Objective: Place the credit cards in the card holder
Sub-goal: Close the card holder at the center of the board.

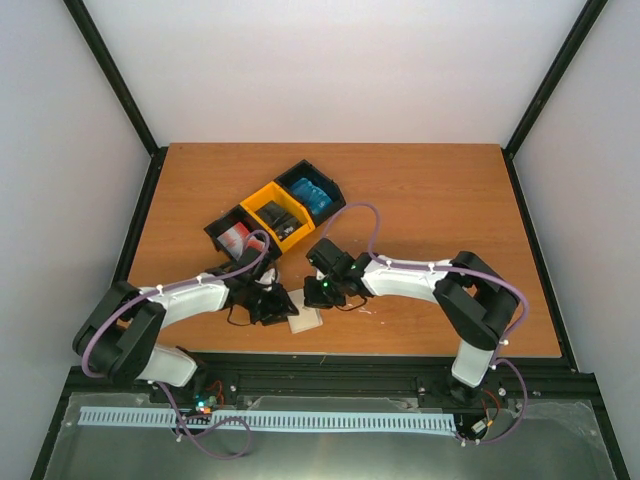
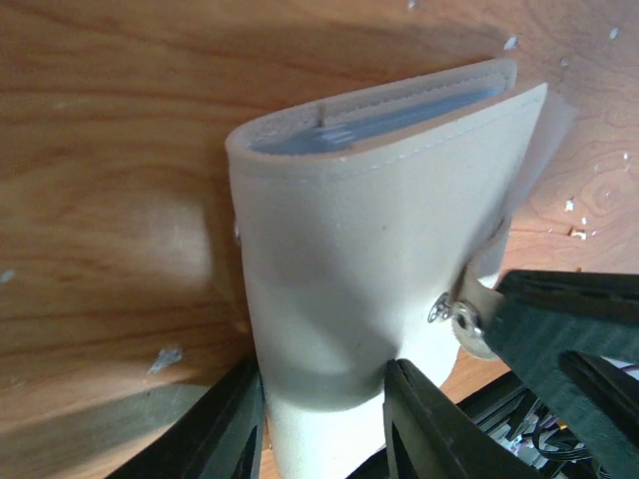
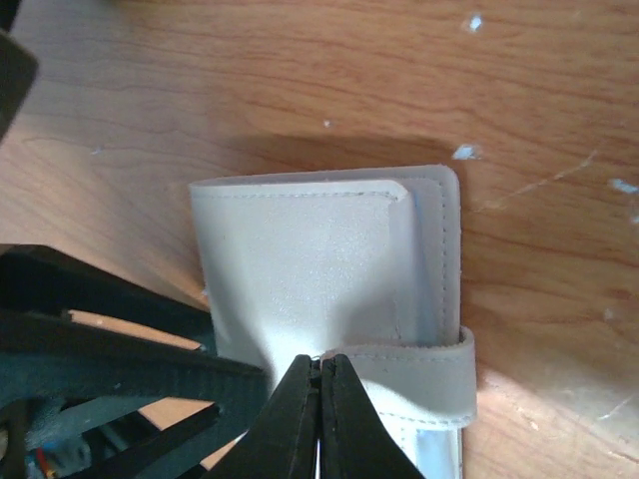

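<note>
The beige card holder (image 1: 305, 321) lies folded on the table near the front edge. My left gripper (image 2: 324, 384) is part open over its folded end, one finger on each side of the wallet (image 2: 349, 259). My right gripper (image 3: 319, 361) is shut on the tip of the snap tab (image 3: 419, 374), which wraps round the wallet (image 3: 310, 259). The tab's metal snap (image 2: 444, 309) is undone. The credit cards sit in the tray: red-and-white (image 1: 235, 237), black (image 1: 283, 218) and blue (image 1: 313, 195). Neither gripper holds a card.
The black-and-yellow three-compartment tray (image 1: 262, 201) stands just behind both grippers. The two arms meet over the wallet, with the left gripper (image 1: 272, 305) and right gripper (image 1: 325, 292) close together. The left gripper's fingers (image 3: 100, 339) show at the left of the right wrist view.
</note>
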Robot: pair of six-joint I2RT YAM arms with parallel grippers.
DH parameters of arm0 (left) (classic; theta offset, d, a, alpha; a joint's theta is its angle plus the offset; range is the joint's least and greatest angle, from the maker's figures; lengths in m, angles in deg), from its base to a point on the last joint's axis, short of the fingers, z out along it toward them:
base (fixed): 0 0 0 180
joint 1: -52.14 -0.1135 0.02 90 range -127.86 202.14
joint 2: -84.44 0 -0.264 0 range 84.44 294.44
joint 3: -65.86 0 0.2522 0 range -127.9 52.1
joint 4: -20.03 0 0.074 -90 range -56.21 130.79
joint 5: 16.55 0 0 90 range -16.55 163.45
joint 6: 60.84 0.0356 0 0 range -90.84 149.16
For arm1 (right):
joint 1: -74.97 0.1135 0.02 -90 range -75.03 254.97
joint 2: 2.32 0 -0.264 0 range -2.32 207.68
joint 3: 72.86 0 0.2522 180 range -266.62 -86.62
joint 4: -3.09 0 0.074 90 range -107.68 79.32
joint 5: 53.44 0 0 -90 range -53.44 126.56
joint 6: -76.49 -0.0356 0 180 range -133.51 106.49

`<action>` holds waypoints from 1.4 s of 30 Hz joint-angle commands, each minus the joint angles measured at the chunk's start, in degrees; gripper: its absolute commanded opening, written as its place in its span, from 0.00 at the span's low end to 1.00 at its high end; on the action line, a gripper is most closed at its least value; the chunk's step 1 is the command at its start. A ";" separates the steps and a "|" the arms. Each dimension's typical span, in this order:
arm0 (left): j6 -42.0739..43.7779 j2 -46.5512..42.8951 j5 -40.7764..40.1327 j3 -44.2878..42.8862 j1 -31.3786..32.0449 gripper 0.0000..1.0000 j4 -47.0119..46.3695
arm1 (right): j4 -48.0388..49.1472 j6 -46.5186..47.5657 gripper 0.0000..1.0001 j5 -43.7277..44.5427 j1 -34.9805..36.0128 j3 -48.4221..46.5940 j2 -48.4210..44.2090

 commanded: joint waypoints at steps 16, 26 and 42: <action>-0.71 1.29 -5.61 9.83 0.56 0.35 -3.86 | -4.45 1.73 0.03 6.44 2.48 -4.14 4.71; -1.60 0.04 -5.31 11.30 0.60 0.34 -4.94 | -3.37 1.88 0.03 3.54 2.75 -4.12 5.74; -1.07 4.08 -5.60 10.59 0.60 0.26 -6.15 | -3.23 1.26 0.03 1.41 2.91 -3.62 4.27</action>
